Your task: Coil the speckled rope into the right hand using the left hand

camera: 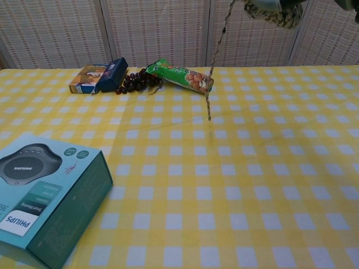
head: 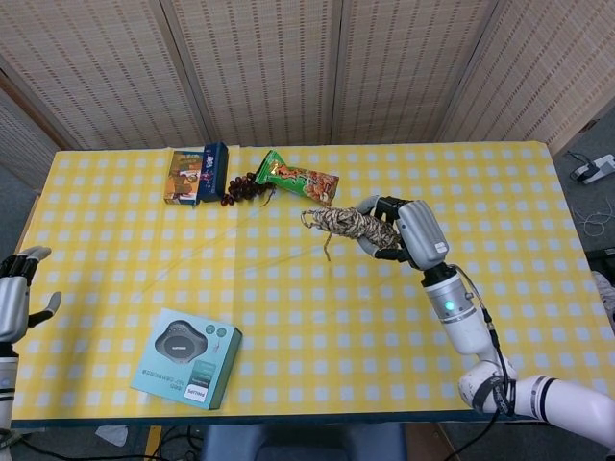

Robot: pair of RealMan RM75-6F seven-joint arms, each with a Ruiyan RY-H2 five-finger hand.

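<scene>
The speckled rope (head: 350, 224) is wound into a tight coil, and my right hand (head: 408, 231) holds it above the table's middle right. A loose tail (camera: 216, 61) hangs down from the coil and its end swings free just above the cloth. In the chest view only the coil's underside (camera: 276, 13) shows at the top edge. My left hand (head: 13, 298) is at the far left edge of the head view, over the table's left edge, fingers apart and empty.
A teal Philips box (head: 186, 357) lies near the front left. At the back stand a small carton (head: 195, 173), a bunch of dark grapes (head: 242, 187) and a green snack bar (head: 300, 177). The yellow checked table (head: 288, 317) spreads below.
</scene>
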